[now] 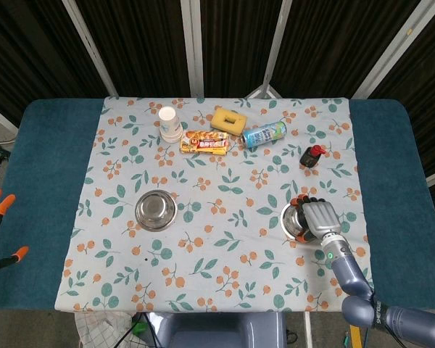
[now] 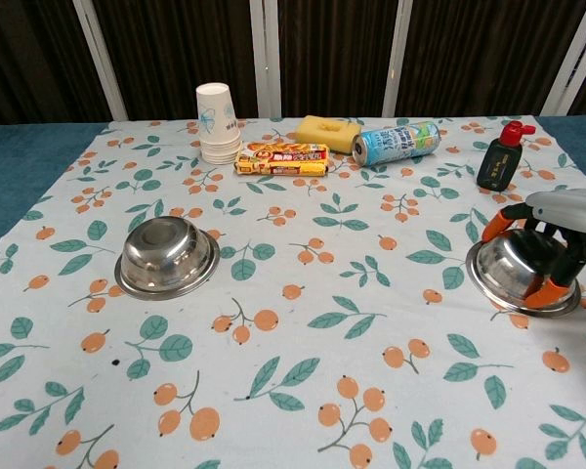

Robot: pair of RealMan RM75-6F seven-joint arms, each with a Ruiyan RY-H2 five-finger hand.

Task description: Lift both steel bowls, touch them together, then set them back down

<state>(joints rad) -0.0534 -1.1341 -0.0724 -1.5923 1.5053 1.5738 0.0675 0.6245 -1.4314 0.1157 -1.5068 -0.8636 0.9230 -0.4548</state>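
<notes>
Curling right hand point(image 2: 557, 244) fingers around the right steel bowl point(image 2: 516, 269) — left steel bowl point(image 2: 166, 256) untouched, nothing lifted yet.

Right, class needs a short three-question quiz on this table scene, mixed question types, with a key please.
1. True or false: the right hand is at the right bowl.
2. What lies between the paper cups and the can, nearer the camera than the sponge?
A. snack pack
B. dark bottle
C. left bowl
3. Fill in: the left bowl sits ____ on the cloth, with no hand near it.

Key: 1 true; 2 A, the snack pack; 3 upside down.
</notes>
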